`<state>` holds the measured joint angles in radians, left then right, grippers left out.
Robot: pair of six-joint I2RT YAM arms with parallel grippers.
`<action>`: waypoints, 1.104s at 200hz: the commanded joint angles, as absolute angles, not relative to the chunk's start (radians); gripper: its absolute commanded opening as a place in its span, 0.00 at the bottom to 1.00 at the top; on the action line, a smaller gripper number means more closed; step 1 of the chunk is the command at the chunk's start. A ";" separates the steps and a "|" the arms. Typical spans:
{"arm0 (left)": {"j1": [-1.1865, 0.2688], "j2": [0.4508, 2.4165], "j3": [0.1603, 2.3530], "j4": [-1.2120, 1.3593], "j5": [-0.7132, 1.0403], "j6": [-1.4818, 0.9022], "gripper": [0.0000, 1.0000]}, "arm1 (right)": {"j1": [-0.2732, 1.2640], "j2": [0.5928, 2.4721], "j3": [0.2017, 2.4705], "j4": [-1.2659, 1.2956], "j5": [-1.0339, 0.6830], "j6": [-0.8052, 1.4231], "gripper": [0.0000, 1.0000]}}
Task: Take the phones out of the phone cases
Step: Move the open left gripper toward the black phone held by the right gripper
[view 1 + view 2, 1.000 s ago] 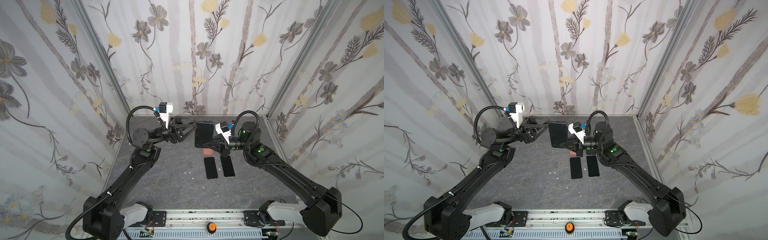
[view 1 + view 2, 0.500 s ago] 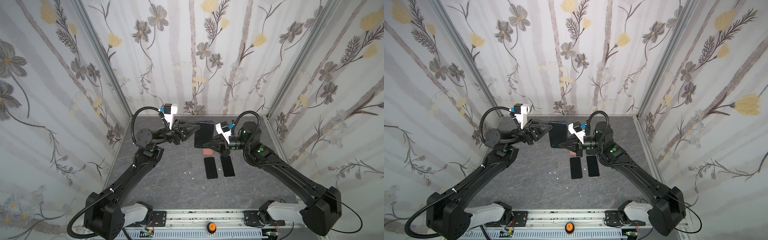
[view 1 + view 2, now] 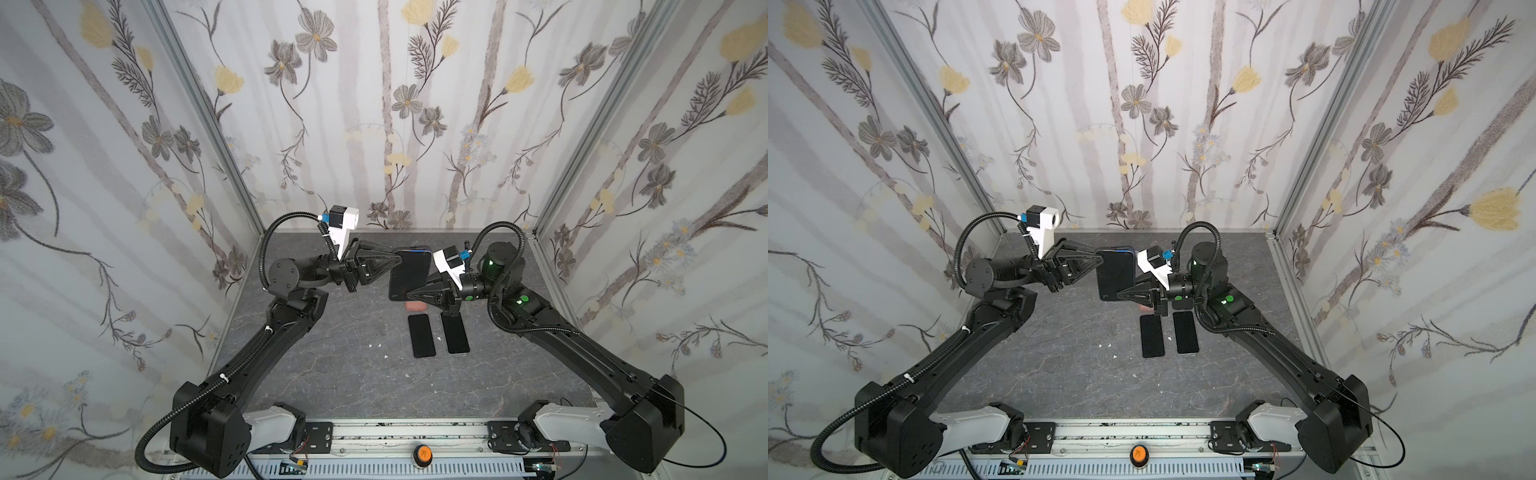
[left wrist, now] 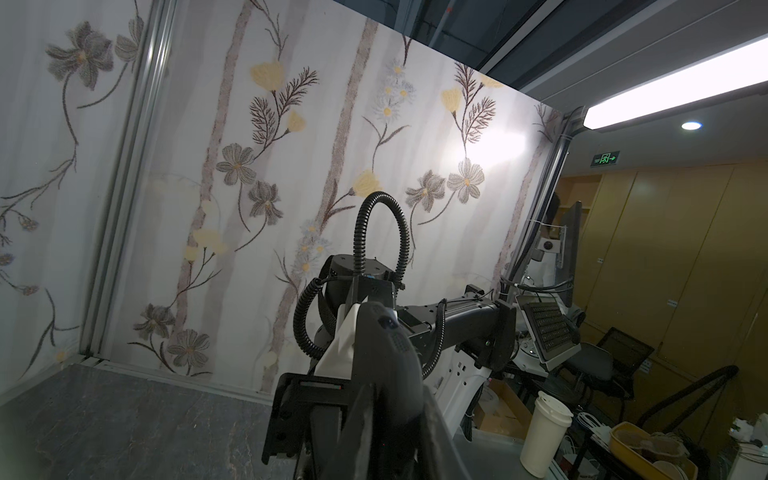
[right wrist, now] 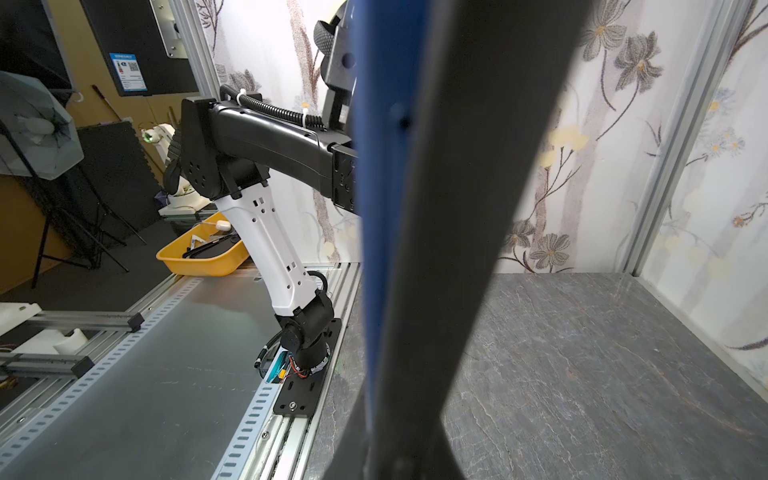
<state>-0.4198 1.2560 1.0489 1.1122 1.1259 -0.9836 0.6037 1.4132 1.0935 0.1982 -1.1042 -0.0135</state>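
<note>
Hanging above the bench (image 3: 332,374) at the centre of both top views, the phone (image 3: 409,272) sits in its phone case (image 5: 374,208). Right fingers (image 3: 422,296) clamp the phone's lower edge; left fingers (image 3: 386,261) pinch the case's upper-left corner. Judged risk: the shallow corner grip slips, or the peel drops everything.

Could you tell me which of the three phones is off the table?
The blue-cased phone, held upright between the left gripper and right gripper; the other two phones lie flat on the table.
</note>
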 commanded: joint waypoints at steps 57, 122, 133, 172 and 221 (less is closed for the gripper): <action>-0.416 1.316 1.140 1.216 1.223 -1.111 0.18 | 0.605 1.437 1.189 0.003 -1.215 -0.241 0.00; -0.390 1.374 1.229 1.221 1.332 -1.127 0.22 | 0.591 1.463 1.252 -0.119 -1.229 -0.332 0.00; -0.388 1.378 1.241 1.221 1.353 -1.127 0.22 | 0.588 1.465 1.261 -0.140 -1.229 -0.349 0.00; -0.379 1.400 1.282 1.220 1.422 -1.124 0.18 | 0.585 1.480 1.300 -0.226 -1.233 -0.410 0.00; -0.379 1.412 1.320 1.219 1.495 -1.121 0.15 | 0.579 1.476 1.305 -0.245 -1.241 -0.426 0.00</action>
<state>-0.3786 1.4071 1.2816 1.2083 1.4475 -1.0973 0.5800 1.4742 1.2922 -0.2516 -1.1526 -0.3527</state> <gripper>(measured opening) 0.154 0.110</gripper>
